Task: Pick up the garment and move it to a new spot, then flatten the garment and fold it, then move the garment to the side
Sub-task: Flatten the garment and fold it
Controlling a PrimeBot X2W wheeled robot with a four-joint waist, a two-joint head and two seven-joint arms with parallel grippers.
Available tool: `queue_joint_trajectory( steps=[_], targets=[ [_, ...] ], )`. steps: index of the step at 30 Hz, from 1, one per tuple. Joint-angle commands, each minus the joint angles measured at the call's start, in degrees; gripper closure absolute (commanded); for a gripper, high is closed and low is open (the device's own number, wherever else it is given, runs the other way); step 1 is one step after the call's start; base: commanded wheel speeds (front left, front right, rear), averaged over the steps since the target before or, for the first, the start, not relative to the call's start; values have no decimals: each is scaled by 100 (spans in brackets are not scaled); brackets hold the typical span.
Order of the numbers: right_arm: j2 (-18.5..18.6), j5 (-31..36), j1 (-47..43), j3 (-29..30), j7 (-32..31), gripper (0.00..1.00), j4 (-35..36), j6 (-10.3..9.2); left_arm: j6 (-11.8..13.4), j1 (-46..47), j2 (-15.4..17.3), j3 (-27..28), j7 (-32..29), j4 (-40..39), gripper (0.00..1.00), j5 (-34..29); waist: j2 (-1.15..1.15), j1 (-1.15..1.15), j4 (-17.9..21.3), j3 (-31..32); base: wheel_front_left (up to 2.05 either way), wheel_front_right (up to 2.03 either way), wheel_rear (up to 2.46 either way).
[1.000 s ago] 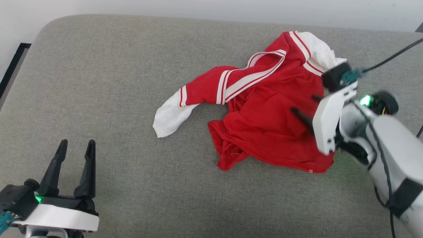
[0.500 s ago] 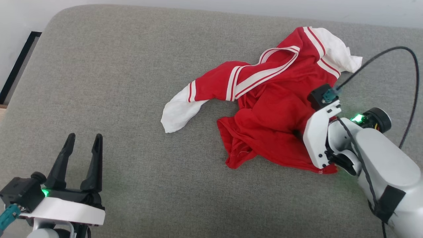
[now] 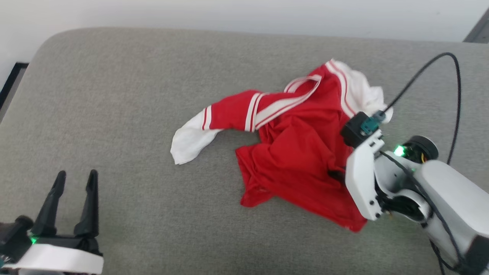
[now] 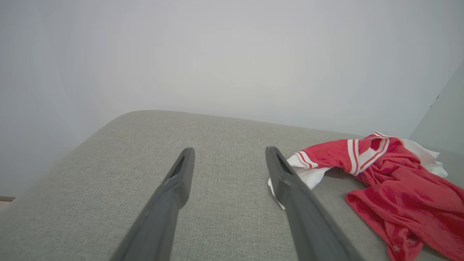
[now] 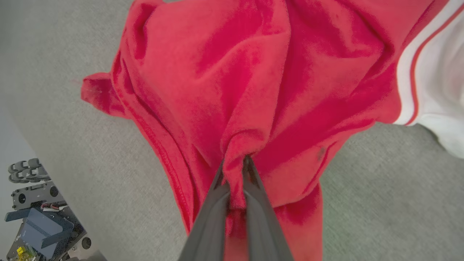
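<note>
Firmly, the right claw (image 5: 234, 162) pinches the garment (image 5: 217, 72); left claw (image 4: 229, 150) gapes.

The garment (image 3: 298, 152) is soft, matt red cloth with smooth white trim, heavily creased. The cushion (image 3: 133, 114) is coarse grey woven fabric. My left gripper (image 3: 76, 173) looks like matt dark plastic.

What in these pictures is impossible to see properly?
- Head view: the garment lies bunched, so its own folds hide most of its front.
- Head view: the right gripper, shut on the garment, has its fingertips hidden by fabric and its white wrist.
- Head view: the left gripper is cut off at its base by the bottom edge.
- Right wrist view: the machinery in the corner is too small and too cropped to identify.
</note>
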State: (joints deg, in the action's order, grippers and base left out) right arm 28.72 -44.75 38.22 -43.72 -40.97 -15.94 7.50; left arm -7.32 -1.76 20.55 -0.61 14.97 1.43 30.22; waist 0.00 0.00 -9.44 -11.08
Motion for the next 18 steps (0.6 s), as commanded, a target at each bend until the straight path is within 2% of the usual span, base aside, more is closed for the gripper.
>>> queue_joint_trajectory(
  steps=[1,5,9,13,18],
  targets=[
    [109,-112,-203,69,-88,100,255,-2,-16,-98,42,81,29,-21,0,-85,0,0,134,126,0,0,0],
    [402,-209,-677,318,-311,100,998,-2,-11,-277,52,228,29,10,0,-129,0,0,278,285,0,0,0],
    [524,-115,-1292,685,-450,100,1534,-2,9,-387,-18,396,29,23,0,-241,0,0,377,454,0,0,0],
    [454,33,-2023,1081,-572,100,1910,-2,9,-501,-131,561,29,26,0,-411,0,0,453,602,0,0,0],
    [194,223,-2868,1480,-650,100,2202,-2,1,-632,-307,855,29,-63,0,-614,0,0,515,731,0,0,0]
  ],
)
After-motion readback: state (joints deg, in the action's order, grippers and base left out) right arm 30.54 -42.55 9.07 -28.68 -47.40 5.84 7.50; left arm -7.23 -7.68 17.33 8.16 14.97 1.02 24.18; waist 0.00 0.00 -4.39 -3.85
